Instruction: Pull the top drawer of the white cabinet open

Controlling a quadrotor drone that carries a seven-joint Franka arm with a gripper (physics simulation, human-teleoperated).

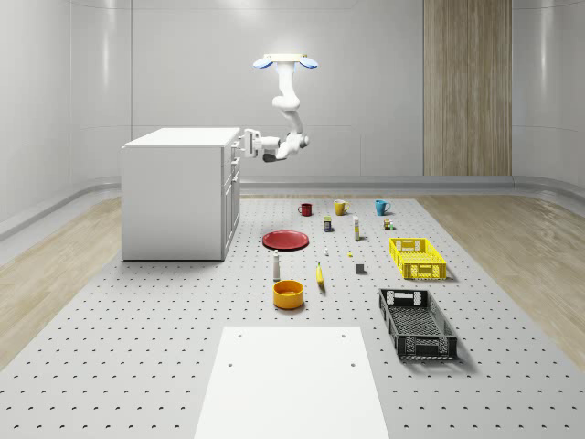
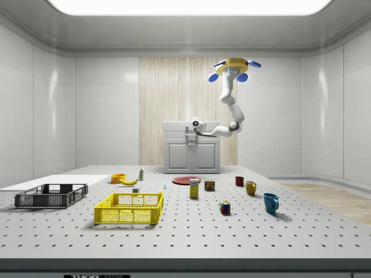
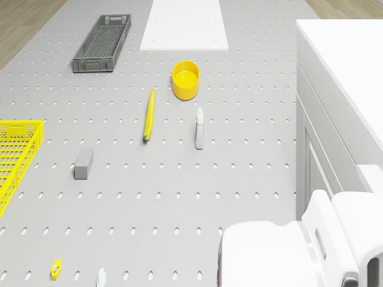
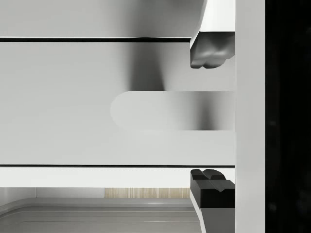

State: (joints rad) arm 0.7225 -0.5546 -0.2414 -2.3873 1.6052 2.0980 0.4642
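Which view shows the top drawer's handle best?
The wrist view: the handle lies between the open gripper fingers. The whole-scene view and the side view give the gripper at the white cabinet front, handle too small to make out.

Three mugs: red (image 1: 305, 209), yellow (image 1: 339, 208), blue (image 1: 381, 207). Two crates: yellow (image 1: 418, 258), black (image 1: 417, 324). One banana (image 1: 320, 275), one red plate (image 1: 286, 240).
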